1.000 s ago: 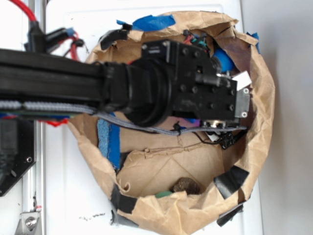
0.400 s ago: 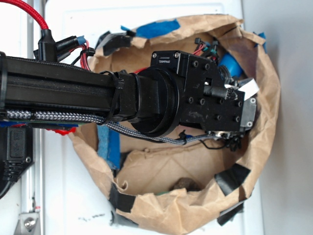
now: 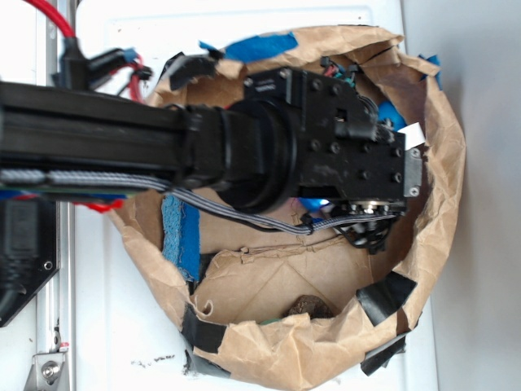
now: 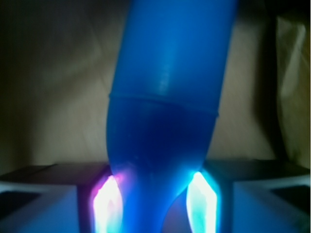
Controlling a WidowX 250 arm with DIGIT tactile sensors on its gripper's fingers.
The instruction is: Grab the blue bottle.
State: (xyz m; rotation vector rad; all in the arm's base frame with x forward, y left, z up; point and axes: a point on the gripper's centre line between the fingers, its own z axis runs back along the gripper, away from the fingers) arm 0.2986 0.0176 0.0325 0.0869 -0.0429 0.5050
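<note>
A: Where is the blue bottle (image 4: 170, 97)?

B: In the wrist view it fills the middle of the frame, its narrowing end running down between the two fingers (image 4: 104, 204) of the tool (image 4: 155, 204), which glow pink on one side and cyan on the other. Both press against its sides, so the tool is clamped on it.

A: And from outside?

B: Only slivers of the bottle (image 3: 392, 114) show, blue patches beside the black tool body (image 3: 350, 155), up near the far wall of the brown paper bag (image 3: 440, 187). The arm (image 3: 89, 147) reaches in from the left and hides most of it.

A: Anything else in the bag?

B: A flat blue sponge (image 3: 181, 236) leans against the left wall, and a dark brown lump (image 3: 308, 306) lies near the bottom edge. Blue tape (image 3: 262, 46) and black tape (image 3: 384, 298) patch the rim. The bag sits on a white bench (image 3: 122, 326).
</note>
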